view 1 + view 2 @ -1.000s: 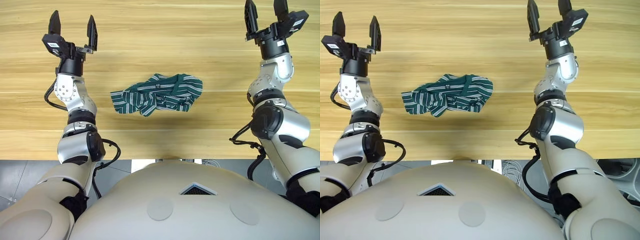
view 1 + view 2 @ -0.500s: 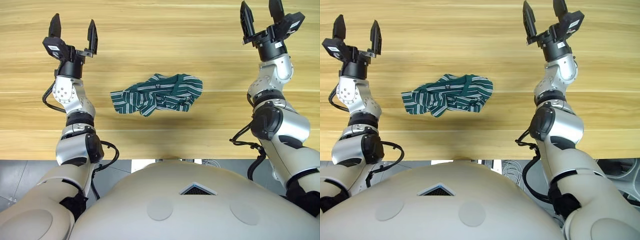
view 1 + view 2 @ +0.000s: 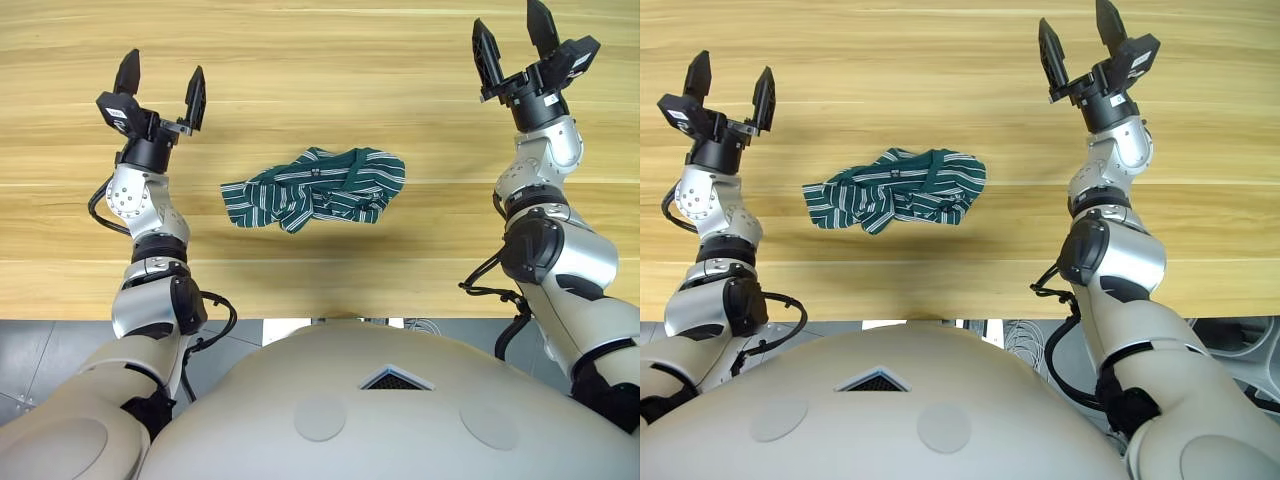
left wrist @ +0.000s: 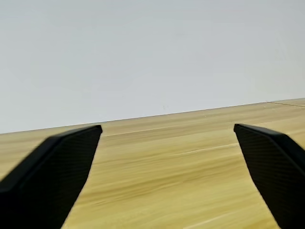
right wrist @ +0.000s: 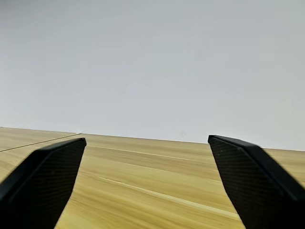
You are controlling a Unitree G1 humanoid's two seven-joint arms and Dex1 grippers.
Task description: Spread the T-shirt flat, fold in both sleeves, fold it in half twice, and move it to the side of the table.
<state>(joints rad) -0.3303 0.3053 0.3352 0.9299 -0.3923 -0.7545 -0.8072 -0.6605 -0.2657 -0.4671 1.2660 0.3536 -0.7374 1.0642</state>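
Over the last 1 second the left gripper (image 3: 162, 76) had shifted a little inward and nearer the robot. The right gripper (image 3: 510, 35) had edged inward too, while the T-shirt (image 3: 315, 188) had not moved. Both grippers stood wide open, holding nothing, raised well apart from the cloth on either side. The green striped shirt lay crumpled in a bunch near the middle of the wooden table (image 3: 320, 60). By that look, 0 of the task's steps were done: spreading, 2 sleeve folds, 2 halvings and the move aside all remained.
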